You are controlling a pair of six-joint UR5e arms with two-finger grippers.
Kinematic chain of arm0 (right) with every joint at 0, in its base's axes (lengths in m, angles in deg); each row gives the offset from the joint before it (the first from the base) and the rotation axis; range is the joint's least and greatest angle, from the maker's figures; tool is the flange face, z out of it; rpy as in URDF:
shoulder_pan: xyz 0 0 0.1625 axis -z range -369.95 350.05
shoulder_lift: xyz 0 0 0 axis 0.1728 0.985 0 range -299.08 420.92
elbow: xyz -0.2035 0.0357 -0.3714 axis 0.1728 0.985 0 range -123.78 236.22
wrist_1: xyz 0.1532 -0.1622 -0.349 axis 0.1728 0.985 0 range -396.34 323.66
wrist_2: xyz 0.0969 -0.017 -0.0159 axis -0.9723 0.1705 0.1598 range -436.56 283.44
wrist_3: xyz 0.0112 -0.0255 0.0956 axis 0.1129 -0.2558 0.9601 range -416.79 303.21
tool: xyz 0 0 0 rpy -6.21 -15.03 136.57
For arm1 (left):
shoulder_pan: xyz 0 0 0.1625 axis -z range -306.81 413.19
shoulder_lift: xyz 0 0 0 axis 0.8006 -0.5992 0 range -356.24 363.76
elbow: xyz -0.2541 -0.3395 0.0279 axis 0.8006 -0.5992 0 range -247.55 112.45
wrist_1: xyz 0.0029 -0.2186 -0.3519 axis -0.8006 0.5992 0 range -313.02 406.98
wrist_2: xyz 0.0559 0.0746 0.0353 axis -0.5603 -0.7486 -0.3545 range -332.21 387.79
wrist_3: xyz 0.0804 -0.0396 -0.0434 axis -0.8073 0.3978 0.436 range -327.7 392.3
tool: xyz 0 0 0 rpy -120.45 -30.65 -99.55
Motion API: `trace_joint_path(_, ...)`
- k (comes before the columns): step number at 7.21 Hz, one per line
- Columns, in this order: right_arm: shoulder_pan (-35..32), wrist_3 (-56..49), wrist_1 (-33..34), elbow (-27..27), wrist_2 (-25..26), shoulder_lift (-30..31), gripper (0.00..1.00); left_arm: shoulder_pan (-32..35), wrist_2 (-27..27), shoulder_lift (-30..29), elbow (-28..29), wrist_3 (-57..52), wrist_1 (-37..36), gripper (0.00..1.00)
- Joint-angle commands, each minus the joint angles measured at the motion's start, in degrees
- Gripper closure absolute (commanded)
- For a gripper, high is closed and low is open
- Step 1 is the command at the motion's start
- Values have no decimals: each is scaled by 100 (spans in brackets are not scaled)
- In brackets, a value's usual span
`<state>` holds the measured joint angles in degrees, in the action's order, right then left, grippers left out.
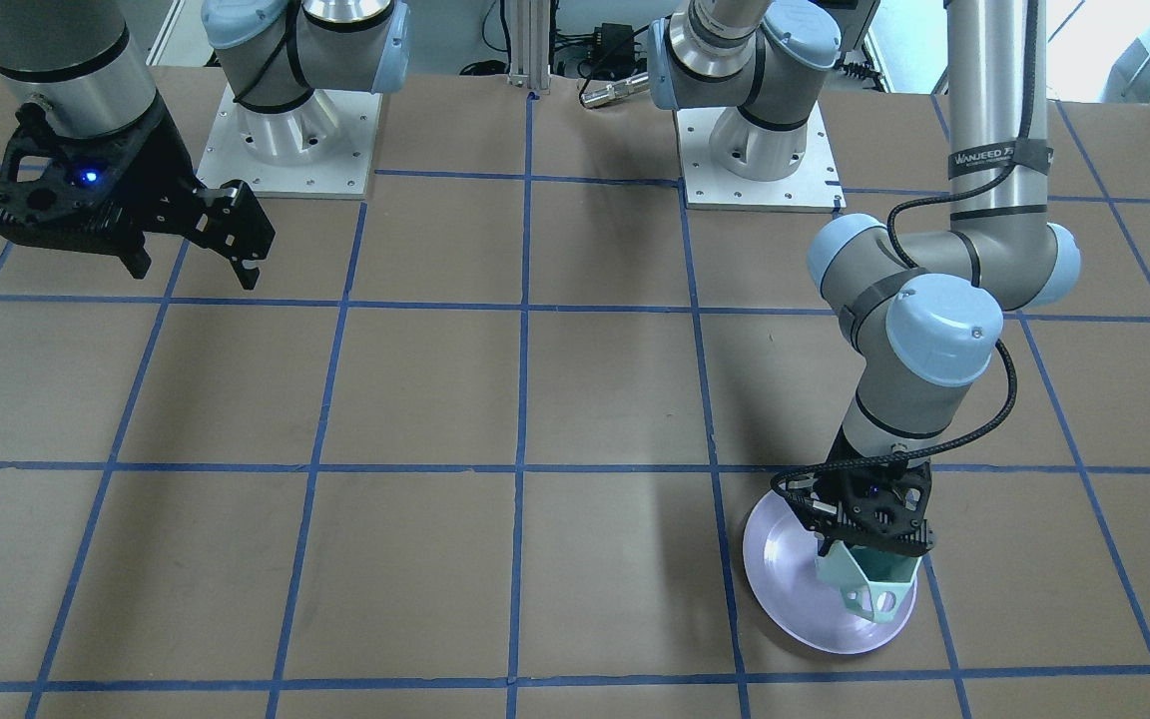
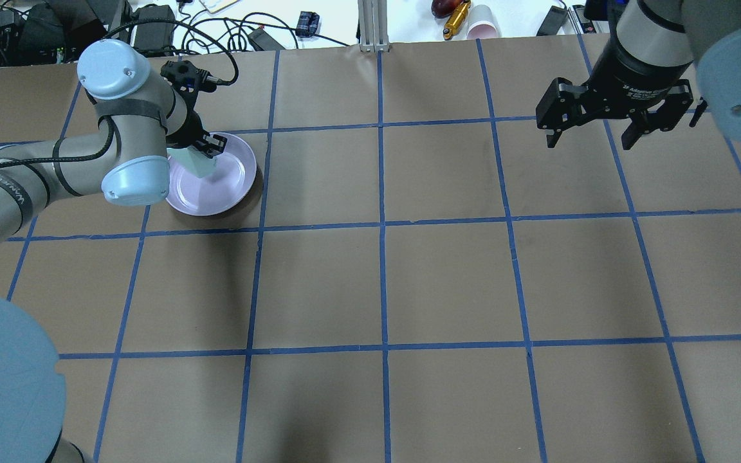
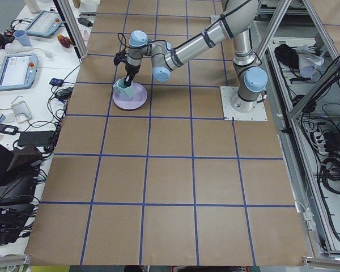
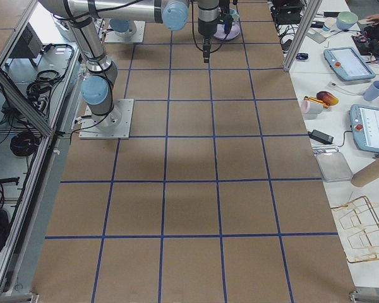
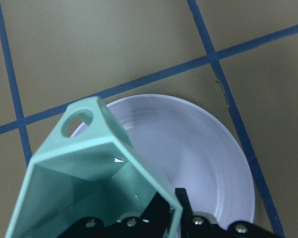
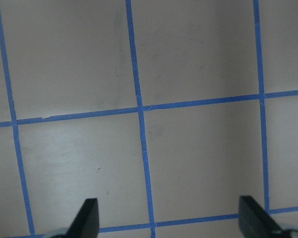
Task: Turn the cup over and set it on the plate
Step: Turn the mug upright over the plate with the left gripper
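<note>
The pale mint-green faceted cup hangs tilted over the round lavender plate, mouth towards the wrist camera. My left gripper is shut on the cup's rim wall, one finger inside and one outside. The left wrist view shows the cup with its handle on the far side, over the plate. I cannot tell whether the cup touches the plate. From overhead the cup is over the plate's left part. My right gripper is open and empty, high above the table on the other side, and its wrist view shows only taped table.
Brown table with a blue tape grid. The two arm bases stand at the robot's edge. Cables, a pink cup and small tools lie on the white bench beyond the far edge.
</note>
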<state>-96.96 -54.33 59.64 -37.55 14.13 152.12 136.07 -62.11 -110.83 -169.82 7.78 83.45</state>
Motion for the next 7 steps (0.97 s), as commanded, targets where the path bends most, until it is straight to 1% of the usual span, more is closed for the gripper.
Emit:
trace_joint_path(1, 0, 0, 0, 0, 2, 3, 0, 0, 0, -90, -108, 0, -44, 100)
trace_joint_path(4, 0, 0, 0, 0, 2, 3, 0, 0, 8, -72, -170, 71, -44, 100)
trace_joint_path(5, 0, 0, 0, 0, 2, 3, 0, 0, 0, -81, -170, 71, -44, 97)
trace_joint_path(6, 0, 0, 0, 0, 2, 3, 0, 0, 60, -81, -162, 79, -36, 30)
trace_joint_path(7, 0, 0, 0, 0, 2, 3, 0, 0, 70, -90, -170, 80, -36, 0)
